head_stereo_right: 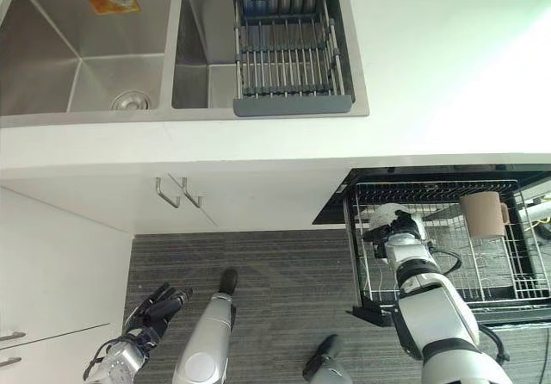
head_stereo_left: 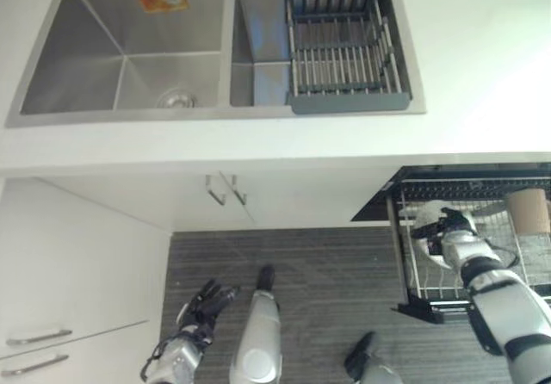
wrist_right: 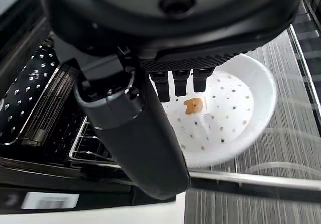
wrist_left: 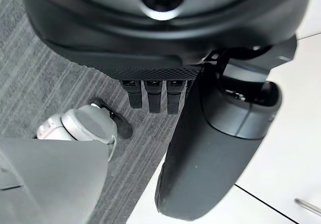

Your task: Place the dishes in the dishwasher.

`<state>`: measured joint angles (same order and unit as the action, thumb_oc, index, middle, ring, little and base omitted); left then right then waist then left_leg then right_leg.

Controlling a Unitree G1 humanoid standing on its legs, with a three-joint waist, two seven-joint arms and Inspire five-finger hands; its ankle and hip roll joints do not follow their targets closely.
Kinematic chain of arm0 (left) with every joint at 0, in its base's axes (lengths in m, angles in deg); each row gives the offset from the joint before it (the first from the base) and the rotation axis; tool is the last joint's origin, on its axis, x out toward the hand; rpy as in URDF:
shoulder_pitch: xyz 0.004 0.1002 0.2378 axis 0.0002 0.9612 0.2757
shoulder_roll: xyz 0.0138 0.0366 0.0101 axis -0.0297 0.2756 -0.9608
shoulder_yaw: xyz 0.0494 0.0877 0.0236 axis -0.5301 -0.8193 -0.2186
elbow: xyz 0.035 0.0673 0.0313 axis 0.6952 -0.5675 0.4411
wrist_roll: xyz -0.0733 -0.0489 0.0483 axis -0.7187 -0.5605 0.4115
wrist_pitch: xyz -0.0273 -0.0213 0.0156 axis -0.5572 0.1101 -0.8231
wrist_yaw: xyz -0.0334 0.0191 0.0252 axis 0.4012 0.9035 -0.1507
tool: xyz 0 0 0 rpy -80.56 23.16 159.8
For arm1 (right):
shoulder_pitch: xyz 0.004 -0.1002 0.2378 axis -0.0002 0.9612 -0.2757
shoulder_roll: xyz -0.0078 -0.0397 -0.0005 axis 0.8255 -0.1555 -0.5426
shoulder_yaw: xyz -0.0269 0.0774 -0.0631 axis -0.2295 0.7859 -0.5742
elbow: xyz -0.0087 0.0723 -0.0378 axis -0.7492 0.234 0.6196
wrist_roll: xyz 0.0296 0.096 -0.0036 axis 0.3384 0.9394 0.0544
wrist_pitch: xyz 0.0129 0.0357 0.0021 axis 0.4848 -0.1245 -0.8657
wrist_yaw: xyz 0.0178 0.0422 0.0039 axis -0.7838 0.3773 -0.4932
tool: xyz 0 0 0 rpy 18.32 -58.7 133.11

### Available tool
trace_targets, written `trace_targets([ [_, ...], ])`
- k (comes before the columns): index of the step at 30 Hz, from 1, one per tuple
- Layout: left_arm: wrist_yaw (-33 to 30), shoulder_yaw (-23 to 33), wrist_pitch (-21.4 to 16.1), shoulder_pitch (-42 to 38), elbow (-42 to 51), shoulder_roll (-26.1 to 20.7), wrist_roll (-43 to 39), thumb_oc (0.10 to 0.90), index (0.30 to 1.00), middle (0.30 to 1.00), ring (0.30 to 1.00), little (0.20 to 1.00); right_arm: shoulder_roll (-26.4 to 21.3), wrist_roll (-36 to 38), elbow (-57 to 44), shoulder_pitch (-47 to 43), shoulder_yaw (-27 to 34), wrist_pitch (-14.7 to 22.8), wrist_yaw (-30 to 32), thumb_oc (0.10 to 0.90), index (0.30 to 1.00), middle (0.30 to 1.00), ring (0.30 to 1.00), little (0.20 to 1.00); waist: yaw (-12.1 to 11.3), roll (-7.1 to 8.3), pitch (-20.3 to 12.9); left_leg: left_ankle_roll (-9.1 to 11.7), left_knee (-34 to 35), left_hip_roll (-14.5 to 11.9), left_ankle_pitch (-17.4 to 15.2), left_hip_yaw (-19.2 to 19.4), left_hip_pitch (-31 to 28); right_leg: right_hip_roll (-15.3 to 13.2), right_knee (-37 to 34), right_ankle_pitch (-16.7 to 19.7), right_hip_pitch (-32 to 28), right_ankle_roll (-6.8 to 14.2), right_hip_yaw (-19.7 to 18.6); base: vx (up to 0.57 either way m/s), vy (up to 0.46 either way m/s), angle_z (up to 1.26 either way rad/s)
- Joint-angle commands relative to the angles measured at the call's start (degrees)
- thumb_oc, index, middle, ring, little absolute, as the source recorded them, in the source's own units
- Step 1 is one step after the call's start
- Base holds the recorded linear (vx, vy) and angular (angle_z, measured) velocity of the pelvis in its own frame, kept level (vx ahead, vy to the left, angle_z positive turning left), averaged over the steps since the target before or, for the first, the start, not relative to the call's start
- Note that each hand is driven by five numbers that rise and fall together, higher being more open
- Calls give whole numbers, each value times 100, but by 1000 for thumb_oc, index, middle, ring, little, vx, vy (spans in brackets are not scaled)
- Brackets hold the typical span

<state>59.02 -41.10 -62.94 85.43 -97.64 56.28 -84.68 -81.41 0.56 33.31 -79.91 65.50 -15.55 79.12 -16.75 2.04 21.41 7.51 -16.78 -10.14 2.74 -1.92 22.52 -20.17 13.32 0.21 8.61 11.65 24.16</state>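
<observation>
A white bowl (wrist_right: 230, 113) with small dots and an orange figure inside lies in the pulled-out dishwasher rack (head_stereo_left: 405, 263) at the lower right. My right hand (head_stereo_left: 443, 225) hovers just over the bowl's near side with fingers (wrist_right: 183, 83) straight and the thumb (wrist_right: 130, 133) reaching across the bowl's rim. I cannot tell whether it touches the bowl (head_stereo_right: 379, 216). A tan mug (head_stereo_left: 527, 210) stands further right in the same rack. My left hand (head_stereo_left: 207, 302) hangs low over the floor beside the cabinet, open and holding nothing.
A steel double sink (head_stereo_left: 129, 57) is set in the white counter, with a grey dish drainer (head_stereo_left: 340, 44) in its right basin. Cabinet door handles (head_stereo_left: 225, 190) sit under the counter and white drawers (head_stereo_left: 34, 337) at the left. A dark perforated part (wrist_right: 30, 93) borders the rack.
</observation>
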Motion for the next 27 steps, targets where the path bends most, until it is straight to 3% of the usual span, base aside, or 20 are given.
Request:
trace_targets([
  [1, 120, 40, -94, 54, 144, -302, 119, 800, 900, 900, 900, 900, -679, 382, -221, -228, 70, 182, -968, 800, 900, 900, 900, 900, -34, 50, -137, -90, -41, -77, -710, 367, -384, 80, 387, -262, 142, -18, -142, 7, -58, -8],
  [7, 112, 251, 42, 198, 174, -526, 248, 800, 900, 900, 900, 900, -1188, 538, -513, 64, 330, 35, -1909, 800, 900, 900, 900, 900, 97, 263, -210, -56, -41, -232, -718, 490, -579, 176, 387, -235, 22, 2, -174, 18, -50, -8],
  [10, 74, 445, 80, 413, 199, -597, 351, 800, 900, 900, 900, 900, -1539, 517, -1026, 441, 575, 148, -1950, 800, 900, 900, 900, 900, 276, 400, -287, -39, -41, -343, -739, 650, -734, 237, 387, -214, -23, 16, -237, 21, -38, -6],
  [12, 86, 518, 217, 535, 156, -573, 369, 800, 900, 900, 900, 900, -1668, 537, -1523, 699, 764, 53, -1825, 800, 900, 900, 900, 900, 429, 455, -330, -30, -41, -407, -751, 759, -825, 275, 387, -208, -35, 16, -290, 5, -3, -27],
  [15, 79, 644, 139, 711, 91, -498, 423, 800, 900, 900, 900, 900, -1779, 677, -2680, 1192, 1092, -249, -1628, 800, 900, 900, 900, 900, 698, 519, -413, -10, -41, -531, -768, 1003, -983, 335, 387, -208, -43, 4, -366, -15, 26, -37],
  [18, -17, 717, 85, 797, 86, -350, 513, 800, 900, 900, 900, 900, -1738, 785, -3685, 1753, 1478, -293, -1263, 800, 900, 900, 900, 900, 983, 530, -546, 3, -41, -622, -797, 1209, -1123, 400, 387, -251, -37, -30, -476, 5, 48, -51],
  [24, -82, 811, -20, 891, -19, -74, 689, 800, 900, 900, 900, 900, -1528, 812, -5100, 2818, 2385, -330, -543, 800, 900, 900, 900, 900, 1463, 463, -797, 22, -41, -770, -832, 1521, -1317, 506, 387, -348, 0, -71, -751, 21, 36, -39],
  [27, -94, 836, -63, 955, -136, 54, 752, 800, 900, 900, 900, 900, -1287, 1538, -5713, 3294, 3051, -266, 73, 800, 900, 900, 900, 900, 1717, 369, -897, 34, -41, -801, -878, 1639, -1443, 565, 387, -415, 14, -100, -972, 37, 45, -40],
])
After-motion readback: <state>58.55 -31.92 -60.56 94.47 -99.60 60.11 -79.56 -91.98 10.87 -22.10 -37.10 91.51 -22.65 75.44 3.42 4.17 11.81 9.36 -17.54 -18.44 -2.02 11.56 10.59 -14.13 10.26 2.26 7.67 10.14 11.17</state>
